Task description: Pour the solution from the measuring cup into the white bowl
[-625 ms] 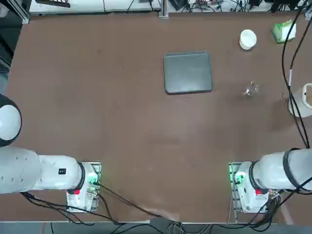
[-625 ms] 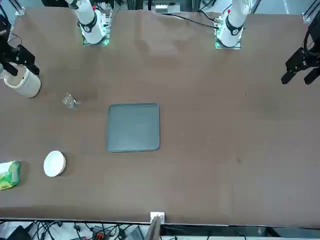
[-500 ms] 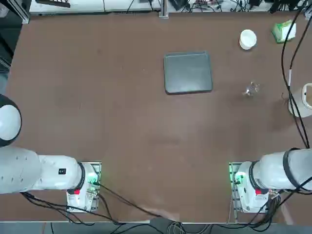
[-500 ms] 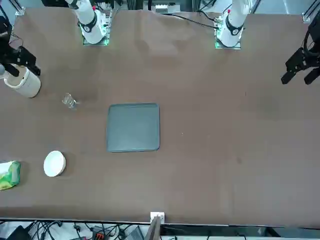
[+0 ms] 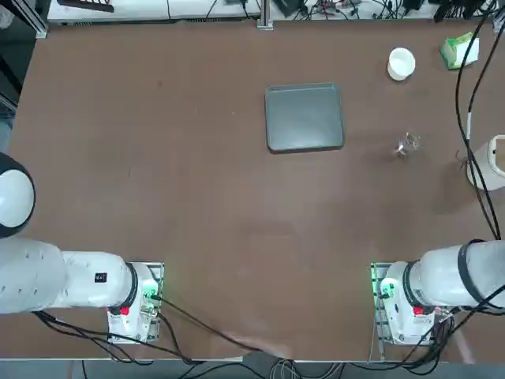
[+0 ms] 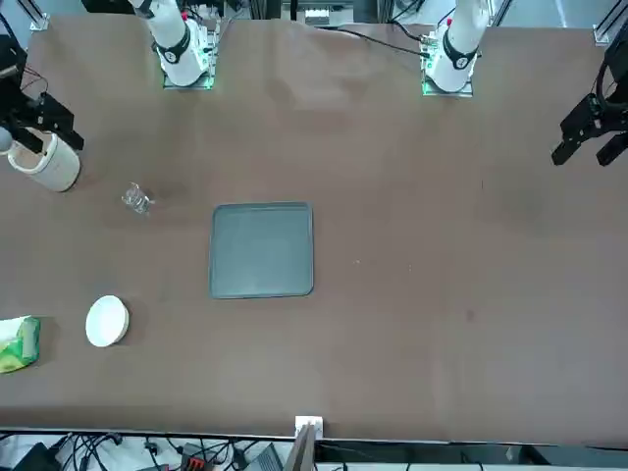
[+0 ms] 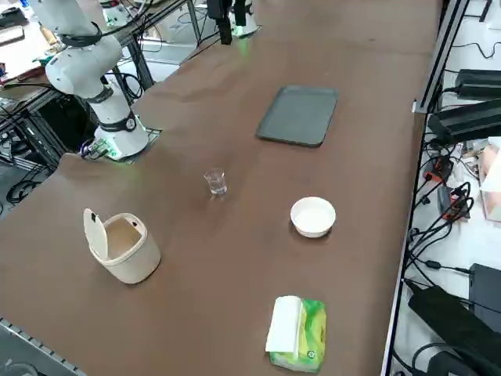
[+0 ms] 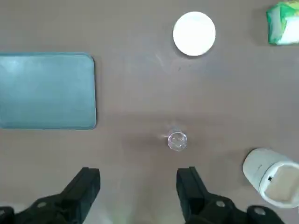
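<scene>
The brown table (image 5: 158, 158) carries everything the job needs, and nothing on it looks handled yet. The grey tray (image 5: 304, 118) lies flat near the middle and has no part in the pour. The off-white container (image 7: 124, 247) with its flip lid stands at the robot's right edge of the table, and the green packet (image 7: 297, 332) lies at the far right corner.

The white bowl (image 5: 402, 64) sits upright on the far right part of the table, near the green packet, and looks empty (no liquid shows in it from the wrist view). The measuring cup (image 5: 407, 144) stands upright on the bare table between the bowl and the off-white container, well apart from both and to the right of the tray.

The right gripper (image 8: 138, 189) hangs high above the table on the near side of the cup, its fingers (image 8: 190, 184) spread wide with nothing between them. In the front view it shows at the table's edge, over the off-white container.

So the task appears to be at its very start: the cup is not yet grasped, not lifted, not tilted. What is left, by my reading, is all of it: descend to the cup, close on it, carry it over the bowl and tip it.
</scene>
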Controlling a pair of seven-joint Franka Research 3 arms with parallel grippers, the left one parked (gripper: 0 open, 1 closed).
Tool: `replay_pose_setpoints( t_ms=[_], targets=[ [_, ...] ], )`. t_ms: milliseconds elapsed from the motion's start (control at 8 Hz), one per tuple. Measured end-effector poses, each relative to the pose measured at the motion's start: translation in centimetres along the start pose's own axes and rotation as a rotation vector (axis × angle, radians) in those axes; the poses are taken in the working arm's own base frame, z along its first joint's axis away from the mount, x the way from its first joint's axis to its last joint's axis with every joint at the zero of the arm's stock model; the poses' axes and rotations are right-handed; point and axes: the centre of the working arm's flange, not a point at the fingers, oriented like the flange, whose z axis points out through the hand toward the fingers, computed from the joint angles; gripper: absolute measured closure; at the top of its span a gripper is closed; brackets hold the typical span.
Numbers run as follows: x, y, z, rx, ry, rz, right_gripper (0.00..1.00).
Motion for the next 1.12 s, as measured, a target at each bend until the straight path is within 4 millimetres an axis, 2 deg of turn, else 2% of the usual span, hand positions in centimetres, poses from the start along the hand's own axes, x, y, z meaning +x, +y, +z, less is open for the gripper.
replay_pose_setpoints(
  t_ms=[250, 375, 750, 1000, 1125],
  targets=[
    [1.8, 0.1, 3.1, -0.083, -0.045, 0.112, 0.00],
    [3.2, -0.8, 5.4, -0.137, -0.062, 0.176, 0.00],
    [6.3, -5.9, 13.0, -0.325, -0.092, 0.414, 0.00],
    [6.4, -10.2, 18.9, -0.491, -0.070, 0.570, 0.00],
    [6.1, -11.4, 22.2, -0.573, -0.047, 0.659, 0.00]
  ],
)
